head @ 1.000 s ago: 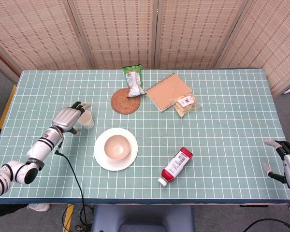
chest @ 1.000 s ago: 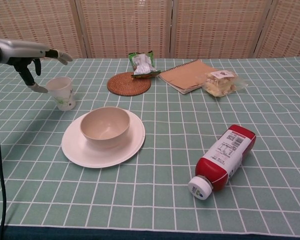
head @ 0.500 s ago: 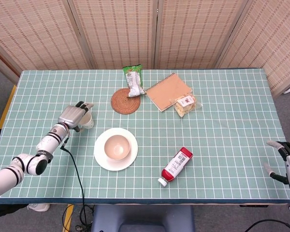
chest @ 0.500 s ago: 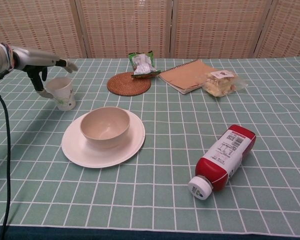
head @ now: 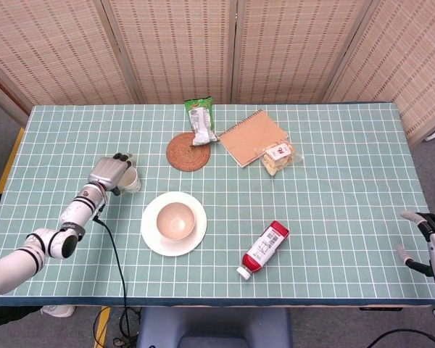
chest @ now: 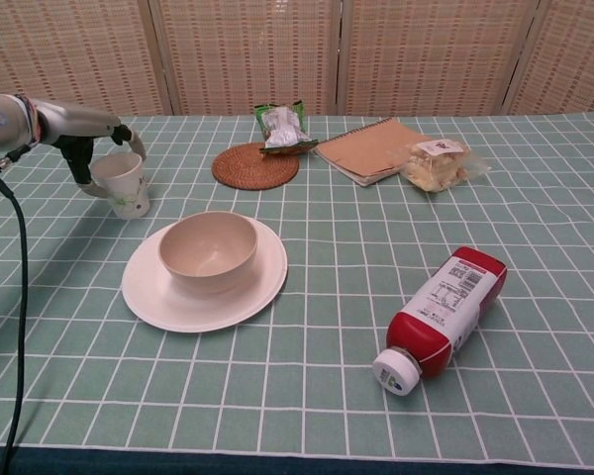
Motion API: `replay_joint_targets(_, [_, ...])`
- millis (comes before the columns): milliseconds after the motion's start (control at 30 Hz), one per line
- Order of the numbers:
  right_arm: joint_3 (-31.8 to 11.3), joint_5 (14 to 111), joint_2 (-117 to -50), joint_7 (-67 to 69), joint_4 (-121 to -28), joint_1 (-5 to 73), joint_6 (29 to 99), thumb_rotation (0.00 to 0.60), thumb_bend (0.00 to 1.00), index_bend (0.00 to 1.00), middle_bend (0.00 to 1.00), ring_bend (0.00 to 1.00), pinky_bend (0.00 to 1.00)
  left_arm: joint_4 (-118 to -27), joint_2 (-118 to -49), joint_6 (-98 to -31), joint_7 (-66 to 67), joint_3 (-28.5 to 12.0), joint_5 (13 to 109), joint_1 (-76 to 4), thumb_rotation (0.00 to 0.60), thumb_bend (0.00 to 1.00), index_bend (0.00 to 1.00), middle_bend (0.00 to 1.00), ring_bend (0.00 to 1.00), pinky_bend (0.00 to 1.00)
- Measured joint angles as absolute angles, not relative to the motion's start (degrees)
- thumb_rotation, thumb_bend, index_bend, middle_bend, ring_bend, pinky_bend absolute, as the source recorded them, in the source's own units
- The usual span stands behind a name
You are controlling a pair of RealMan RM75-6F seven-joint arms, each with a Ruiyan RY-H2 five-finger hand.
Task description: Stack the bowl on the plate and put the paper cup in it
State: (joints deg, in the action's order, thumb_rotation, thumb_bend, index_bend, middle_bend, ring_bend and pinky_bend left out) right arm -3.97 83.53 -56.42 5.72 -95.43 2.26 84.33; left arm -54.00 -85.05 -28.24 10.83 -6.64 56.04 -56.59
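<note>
Nearest to me lies a ketchup bottle (chest: 439,319) on its side, red with a white cap, on the green checked table (chest: 535,247). My right hand (head: 429,243) is raised at the right edge of the table in the head view, with its fingers apart and nothing in them.

To the left of the bottle stands the plate (chest: 148,292), white and round, and the bowl (chest: 208,249) already sits upright in the middle of it. The bowl is beige and there is nothing inside.

A little further, left of the plate, is the cup (chest: 120,184). It is a small white paper cup with a green print low on its side. It stands upright on the table, apart from the plate. My left hand (chest: 101,142) is at the cup: my fingers curl over its rim and the thumb is on its left side, so I hold it.

Further back are a round woven coaster (chest: 255,165), a green snack bag (chest: 282,126) touching its far edge, a brown notebook (chest: 373,147), and a clear packet (chest: 436,163) that lies on the notebook's corner.
</note>
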Motion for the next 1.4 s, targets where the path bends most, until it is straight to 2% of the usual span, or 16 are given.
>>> replay_joint_targets(267, [-4.0,83.4,-56.4,5.7,-95.3,2.1,84.4,0.6,0.28,0.24,0.29,0.2,0.31,-51.3,-87.2,-28.8,7.2,-7.9,57.1,-56.0,0.6,0.24,0.33,0.17,0.35,0.54])
replay_joint_targets(433, [-4.0,83.4,-56.5,5.7,-95.4,2.1,84.4,0.6,0.28,0.24,0.29,0.2,0.31,-51.0,-87.4,-29.1,5.4,-8.5,58.7,-55.8,0.6,0.24,0.35,0.23,0.38,0.59])
replay_joint_targets(567, [-4.1,83.4,-56.5,5.7,-95.4,2.3,84.2,0.6,0.28,0.24,0.29,0.2,0.31,-52.1,-86.5,-29.4,4.4,-8.6,60.1,-55.5,0.6,0.24,0.36,0.25,0.38,0.6])
replay_joint_targets(767, [-4.2,83.5,-56.5,5.5,-95.6,2.7,83.8,0.6,0.28,0.24,0.29,0.2,0.31,-57.6,-82.7,-30.7,3.1,-8.4,63.4,-54.7,0.6,0.24,0.36,0.26,0.38,0.6])
replay_joint_targets(933, [-4.3,83.6,-56.6,5.1,-95.7,3.0,83.4,0.6,0.28,0.24,0.29,0.2,0.31,-65.6,-77.9,-32.9,1.6,-7.9,67.5,-53.6,0.6,0.24,0.36,0.26,0.38,0.6])
replay_joint_targets(1200, [-4.4,83.7,-56.6,4.6,-96.2,3.4,83.1,0.6,0.28,0.24,0.29,0.2,0.31,-76.8,-72.0,-39.7,-2.5,-7.0,77.5,-51.8,0.6,0.24,0.36,0.26,0.38,0.6])
replay_joint_targets(1400, [-4.4,83.5,-56.6,4.4,-96.3,3.4,83.1,0.6,0.28,0.25,0.29,0.2,0.31,-81.8,-70.3,-43.3,-6.6,-6.6,83.3,-51.5,0.6,0.24,0.36,0.26,0.38,0.6])
